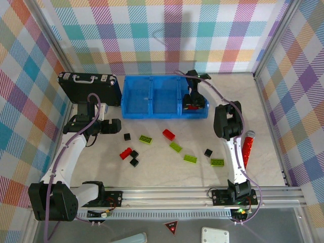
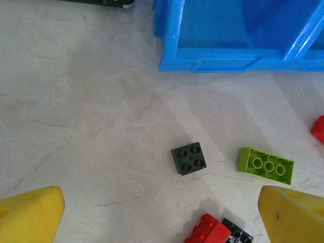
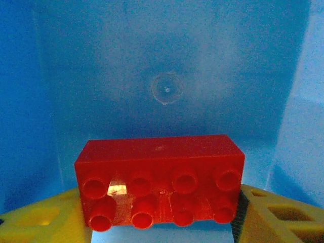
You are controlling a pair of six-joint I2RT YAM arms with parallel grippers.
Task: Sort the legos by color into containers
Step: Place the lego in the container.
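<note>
Right gripper is pinching a red brick by its short ends, bin floor straight beyond it; light, hard, slick plastic, so flat sides grip best; left gripper gapes wide, black cube just ahead.

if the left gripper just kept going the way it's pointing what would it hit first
Most likely the small black brick, lying ahead between the left gripper's open fingers, a little right of centre. Depth is unclear, so it might touch bare table just short of it.
</note>
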